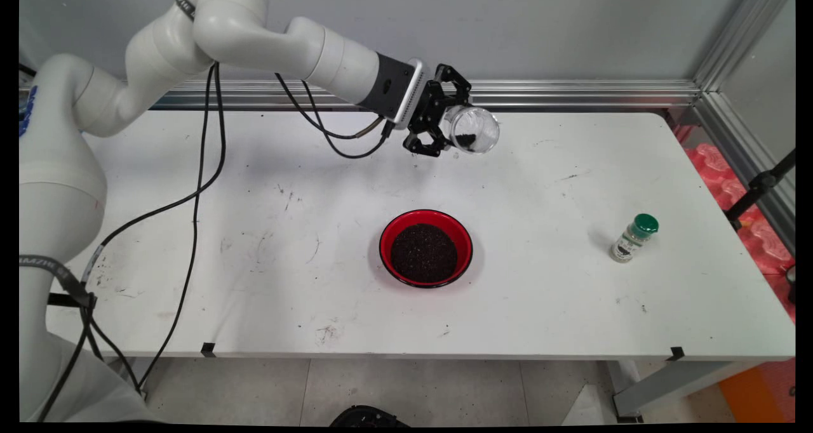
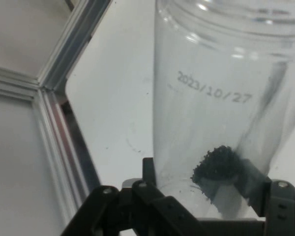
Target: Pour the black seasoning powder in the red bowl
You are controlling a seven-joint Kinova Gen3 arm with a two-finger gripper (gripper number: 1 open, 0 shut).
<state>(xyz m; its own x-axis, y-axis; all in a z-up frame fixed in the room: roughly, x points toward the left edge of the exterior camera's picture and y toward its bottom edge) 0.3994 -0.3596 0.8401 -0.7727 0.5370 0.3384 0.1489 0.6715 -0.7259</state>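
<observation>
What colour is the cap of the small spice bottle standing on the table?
Green cap on small spice bottle, best seen in main view.

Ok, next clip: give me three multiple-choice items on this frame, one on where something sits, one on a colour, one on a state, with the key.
1. Where does the spice bottle stand relative to the red bowl?
A. To its right in the main view, apart from it
B. Inside it
C. To its left, touching it

2. What colour is the spice bottle's cap?
A. Red
B. Green
C. Black

3. What is the state of the clear jar?
A. Standing on the table
B. Gripped by the hand, held above the table, a little dark material inside
C. Lying in the bowl

Key:
1 A, the bottle stands alone near the table's right end.
2 B, the cap is plainly green.
3 B, the hand view shows the fingers around the jar, with a small dark clump in it.
</observation>
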